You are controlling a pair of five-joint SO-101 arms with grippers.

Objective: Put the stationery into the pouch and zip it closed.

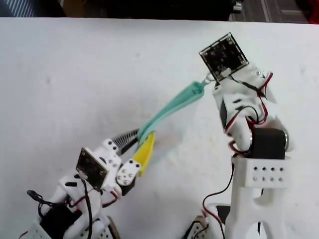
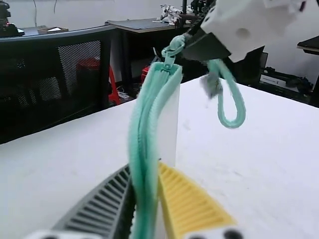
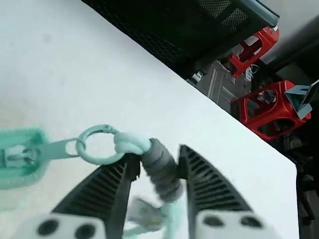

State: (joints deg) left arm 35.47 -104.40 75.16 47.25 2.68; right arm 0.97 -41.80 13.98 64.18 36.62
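The mint-green pouch (image 1: 167, 113) is held edge-up, stretched between the two grippers over the white table (image 1: 75, 74). Whether its lower edge touches the table cannot be told. What is inside it cannot be made out.

The near end is pinched by the left gripper (image 1: 142, 140). The gripper is closed down on the fabric, with the grey finger (image 2: 99, 204) pressed to one side and the yellow finger (image 2: 192, 204) to the other.

In the left wrist view the zip (image 2: 142, 134) runs along the upper edge away from those fingers. Its teeth are joined over all the length that can be seen.

The zipper pull (image 3: 52, 149) sticks out from the far end. It is linked by a mint ring (image 3: 97, 144) to a mint cord loop (image 2: 229, 124), which hangs below the right gripper (image 3: 158, 158). That gripper is clamped on a grey sleeve (image 3: 160, 169) on the cord, just past the ring. Its black fingers (image 3: 104, 189) are drawn almost together, with only the sleeve between them.

In the high view the right gripper is at the pouch's far end, toward the middle of the table. The left gripper is nearer the front left, and the pouch slants between them.
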